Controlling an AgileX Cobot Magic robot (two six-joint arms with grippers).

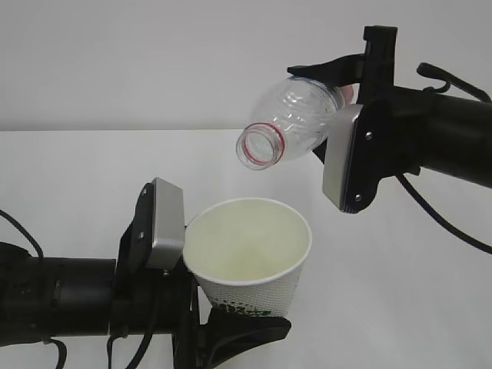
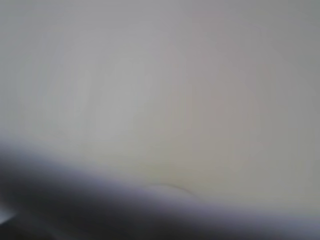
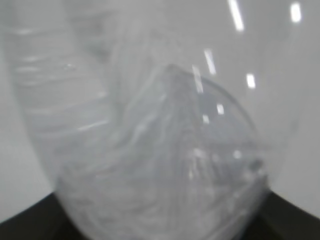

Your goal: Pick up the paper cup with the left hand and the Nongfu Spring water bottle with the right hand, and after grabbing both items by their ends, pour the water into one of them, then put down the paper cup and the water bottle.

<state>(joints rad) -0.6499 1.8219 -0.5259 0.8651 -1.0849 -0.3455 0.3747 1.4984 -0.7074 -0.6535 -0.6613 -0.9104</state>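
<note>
In the exterior view my left gripper (image 1: 201, 284) is shut on the white paper cup (image 1: 250, 246), which it holds upright by its lower part at the bottom centre. A dark green logo shows low on the cup's side. Above and to the right, my right gripper (image 1: 338, 115) is shut on the base end of the clear Nongfu Spring water bottle (image 1: 296, 119). The bottle is tilted, and its open mouth with the red neck ring points down-left above the cup. No stream of water shows. The cup's pale side (image 2: 165, 100) fills the left wrist view, and the bottle (image 3: 150, 150) fills the right wrist view.
A white table (image 1: 77, 177) lies beneath both arms, with a plain pale wall behind it. Black cables hang from the right arm (image 1: 446, 138) and the left arm (image 1: 54, 300).
</note>
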